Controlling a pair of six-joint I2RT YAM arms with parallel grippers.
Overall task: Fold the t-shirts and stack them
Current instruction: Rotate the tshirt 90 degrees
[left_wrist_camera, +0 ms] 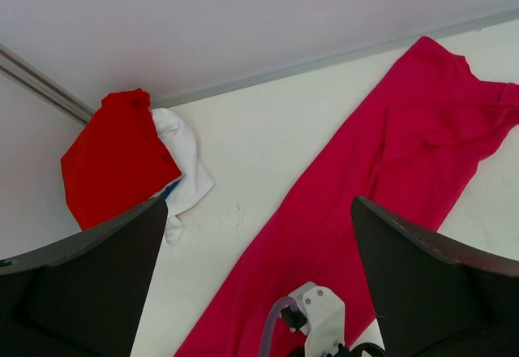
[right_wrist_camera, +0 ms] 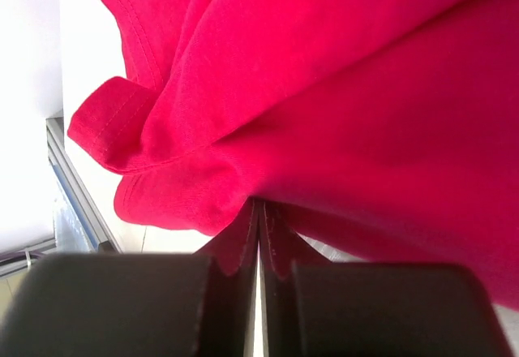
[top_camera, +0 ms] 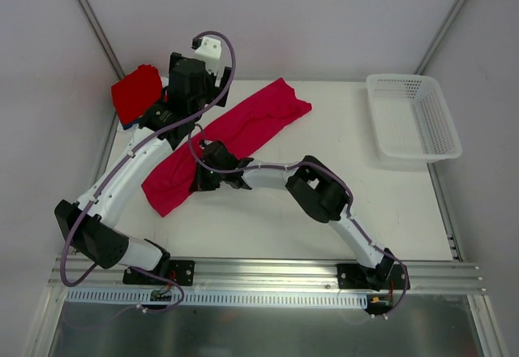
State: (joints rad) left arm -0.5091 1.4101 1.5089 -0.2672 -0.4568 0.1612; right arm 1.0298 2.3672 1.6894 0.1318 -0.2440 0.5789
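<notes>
my right fingers (right_wrist_camera: 255, 235) are pressed together on the near left end of the crimson-pink shirt (top_camera: 235, 142), a bunched hem caught at their tips. the shirt lies on the desk (top_camera: 324, 203) as a long narrow band running from near left to far right, so i judge it only partly folded. my left fingers (left_wrist_camera: 89, 284) hang wide apart above its far half, holding nothing. at the far left corner sits the stack: bright red shirt (left_wrist_camera: 113, 162) on the white shirt (left_wrist_camera: 182, 154), with a sliver of the blue shirt (left_wrist_camera: 168, 188) showing. what's left is the crosswise fold and stacking.
</notes>
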